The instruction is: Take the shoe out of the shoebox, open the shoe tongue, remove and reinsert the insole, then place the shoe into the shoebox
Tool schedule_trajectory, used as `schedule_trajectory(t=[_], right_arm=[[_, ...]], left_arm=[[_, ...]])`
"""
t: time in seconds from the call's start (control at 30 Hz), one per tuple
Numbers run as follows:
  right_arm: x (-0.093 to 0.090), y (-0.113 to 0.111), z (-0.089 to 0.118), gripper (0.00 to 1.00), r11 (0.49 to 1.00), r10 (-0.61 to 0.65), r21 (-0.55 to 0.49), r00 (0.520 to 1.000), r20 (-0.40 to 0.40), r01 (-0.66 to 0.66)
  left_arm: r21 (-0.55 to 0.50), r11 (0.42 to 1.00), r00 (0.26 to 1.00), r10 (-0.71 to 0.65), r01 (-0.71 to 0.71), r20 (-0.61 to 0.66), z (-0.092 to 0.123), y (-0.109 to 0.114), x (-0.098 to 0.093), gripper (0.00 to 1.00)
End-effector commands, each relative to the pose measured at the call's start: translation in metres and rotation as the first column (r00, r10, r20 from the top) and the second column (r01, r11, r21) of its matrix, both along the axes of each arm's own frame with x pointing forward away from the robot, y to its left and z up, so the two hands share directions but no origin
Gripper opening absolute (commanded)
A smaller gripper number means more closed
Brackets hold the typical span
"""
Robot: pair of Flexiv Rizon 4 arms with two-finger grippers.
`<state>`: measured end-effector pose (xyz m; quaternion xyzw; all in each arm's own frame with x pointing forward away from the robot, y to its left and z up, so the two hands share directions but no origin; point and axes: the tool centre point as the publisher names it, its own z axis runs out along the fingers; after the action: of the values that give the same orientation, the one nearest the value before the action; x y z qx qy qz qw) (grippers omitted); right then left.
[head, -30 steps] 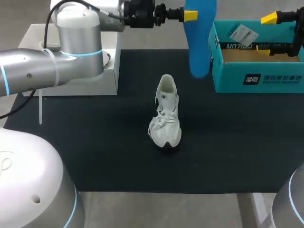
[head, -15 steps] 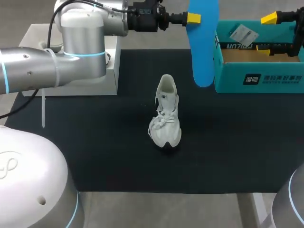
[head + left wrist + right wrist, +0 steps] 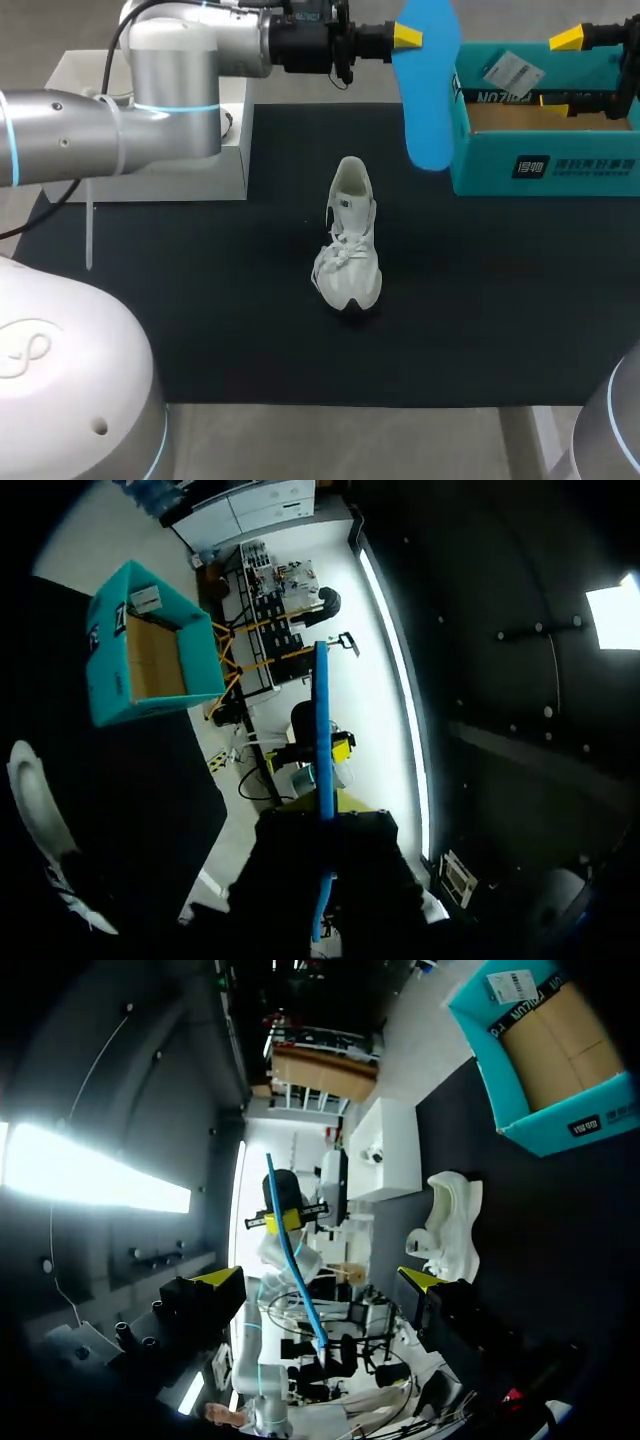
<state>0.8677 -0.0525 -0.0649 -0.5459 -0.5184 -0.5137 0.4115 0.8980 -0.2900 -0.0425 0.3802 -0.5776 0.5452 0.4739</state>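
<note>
My left gripper (image 3: 405, 37) is shut on the upper end of a blue insole (image 3: 428, 95), which hangs upright in the air beside the teal shoebox (image 3: 560, 165). A white shoe (image 3: 350, 245) lies on the black mat, toe toward me, below and left of the insole. In the left wrist view the insole (image 3: 323, 730) runs edge-on out from between my fingers, with the shoebox (image 3: 105, 675) and shoe (image 3: 35, 810) off to one side. My right gripper (image 3: 556, 68) stands open over the box's back; ahead of its tips (image 3: 320, 1280) are the insole (image 3: 295, 1260), shoe (image 3: 450, 1220) and shoebox (image 3: 585, 1120).
A white box (image 3: 200, 180) stands at the mat's back left, under my left arm. The black mat (image 3: 250, 320) covers the table around the shoe. A paper tag (image 3: 512, 70) is on the inside of the shoebox's back wall.
My left gripper has carried the insole a little to the right, toward the shoebox. The shoe, the box and my right arm have stayed put.
</note>
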Motion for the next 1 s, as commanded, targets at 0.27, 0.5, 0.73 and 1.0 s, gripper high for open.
schedule_trajectory(t=[0.27,0.5,0.73,1.0], right_arm=[[0.005,0.011,0.029,1.00,0.977,-0.075,-0.208,0.993,-0.097,0.053],[0.011,0.023,0.061,1.00,0.911,-0.161,-0.403,0.976,-0.145,0.090],[0.014,0.040,0.091,1.00,0.773,-0.192,-0.630,0.973,-0.128,0.070],[0.010,0.058,0.106,1.00,0.627,-0.120,-0.779,0.989,-0.084,0.009]], left_arm=[[-0.020,0.999,0.999,0.033,-0.033,0.020,-0.028,-0.011,0.010,0.00],[-0.022,0.999,0.992,0.025,-0.028,-0.122,-0.038,-0.019,0.017,0.00],[-0.032,0.999,0.978,0.019,-0.027,-0.206,-0.041,-0.027,0.022,0.00],[-0.038,0.999,0.963,-0.006,-0.004,-0.269,-0.044,-0.028,0.035,0.00]])
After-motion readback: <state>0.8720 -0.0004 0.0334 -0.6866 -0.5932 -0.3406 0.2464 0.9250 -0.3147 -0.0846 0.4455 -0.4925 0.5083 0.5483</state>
